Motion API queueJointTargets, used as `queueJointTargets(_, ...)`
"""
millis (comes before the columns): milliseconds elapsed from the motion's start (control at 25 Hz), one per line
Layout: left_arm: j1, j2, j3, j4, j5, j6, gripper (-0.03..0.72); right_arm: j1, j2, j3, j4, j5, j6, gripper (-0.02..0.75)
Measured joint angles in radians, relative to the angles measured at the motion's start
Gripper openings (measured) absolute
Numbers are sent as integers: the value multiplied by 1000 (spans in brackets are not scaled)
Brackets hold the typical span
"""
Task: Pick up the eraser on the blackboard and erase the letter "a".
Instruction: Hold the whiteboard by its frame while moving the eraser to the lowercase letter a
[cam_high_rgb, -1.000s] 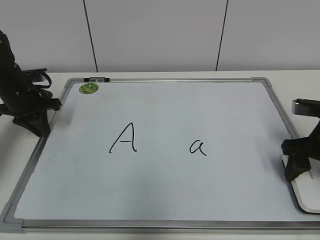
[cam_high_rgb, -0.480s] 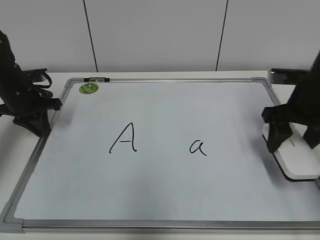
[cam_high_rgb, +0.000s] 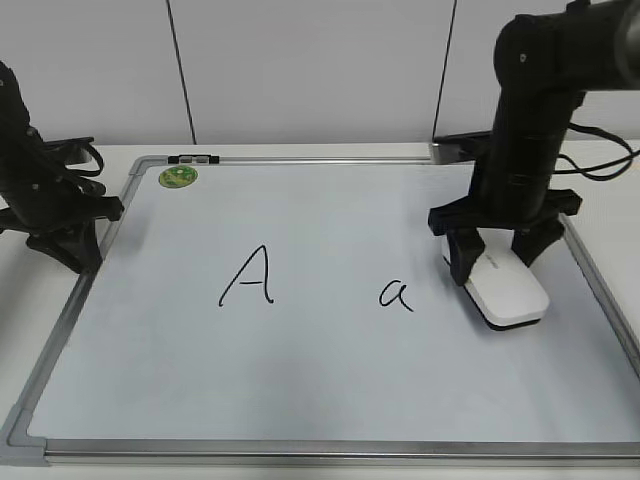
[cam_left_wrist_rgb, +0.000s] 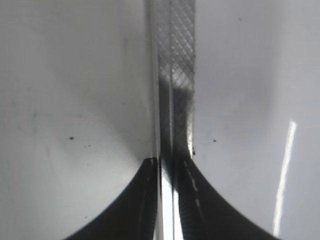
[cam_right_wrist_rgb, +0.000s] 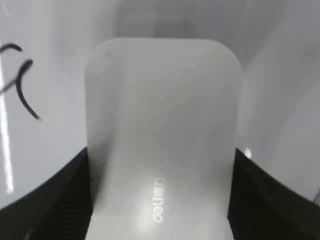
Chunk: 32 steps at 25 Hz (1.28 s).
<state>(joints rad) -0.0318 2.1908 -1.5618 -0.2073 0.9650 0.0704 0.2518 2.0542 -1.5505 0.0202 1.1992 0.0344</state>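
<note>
The blackboard is a white board in a silver frame, lying flat on the table. The small black letter "a" is right of its middle; part of its strokes shows in the right wrist view. My right gripper is shut on the white eraser, which is held in the air above the board just right of the "a". The eraser fills the right wrist view, my fingers on both its sides. My left gripper is at the board's left edge, shut on the frame rail.
A larger capital "A" is left of the middle. A green round magnet sits at the board's far left corner, next to a small clip on the top frame. A white wall stands behind.
My right arm has carried the eraser from the table's right edge up and left over the board, ending beside the "a". The left arm has not moved.
</note>
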Motion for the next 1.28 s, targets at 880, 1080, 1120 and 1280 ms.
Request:
queueJointTargets(880,0,2,0,-2,2,0,108,100,241,-290,23,44,10,522)
queueJointTargets(1080,0,2,0,-2,2,0,108,168,248,-297,23,38,10,522)
queueJointTargets(1120,0,2,0,-2,2,0,108,189,253,-302,23,38,10,522)
queueJointTargets(1280,0,2,0,-2,2,0,108,245,263,-312,35,38,8,522)
